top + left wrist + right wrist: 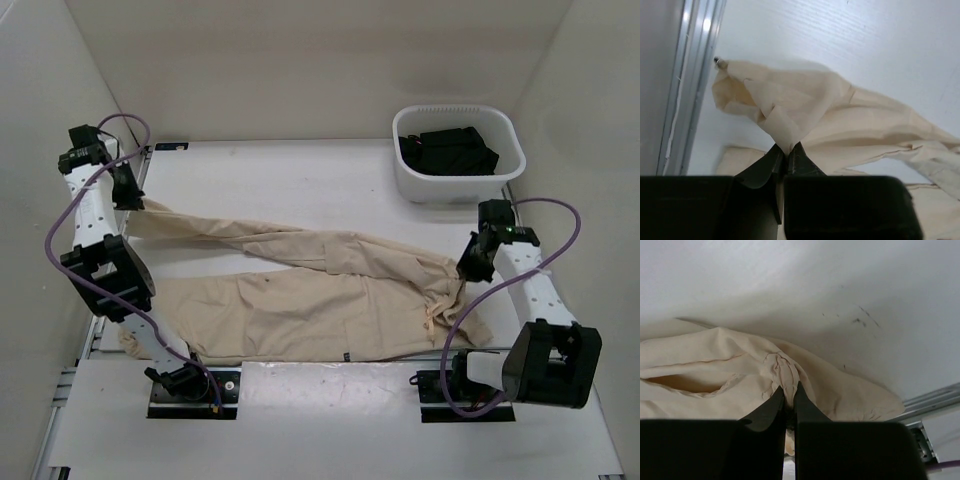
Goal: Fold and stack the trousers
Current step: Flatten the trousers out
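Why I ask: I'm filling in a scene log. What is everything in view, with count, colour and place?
table: one, white, under everything.
trousers: one pair, beige, spread across the table, legs running left.
bin: one, white, far right of the table.
black garments: count unclear, black, folded inside the bin.
left arm, right arm: two, white and black, bases at the near edge.
left tool: one, black, shut on a trouser leg end, far left.
right tool: one, black, shut on the waistband, right.

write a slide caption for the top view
Trousers spread on the table, left gripper pinching a leg end, right gripper the waistband; black clothes in the bin
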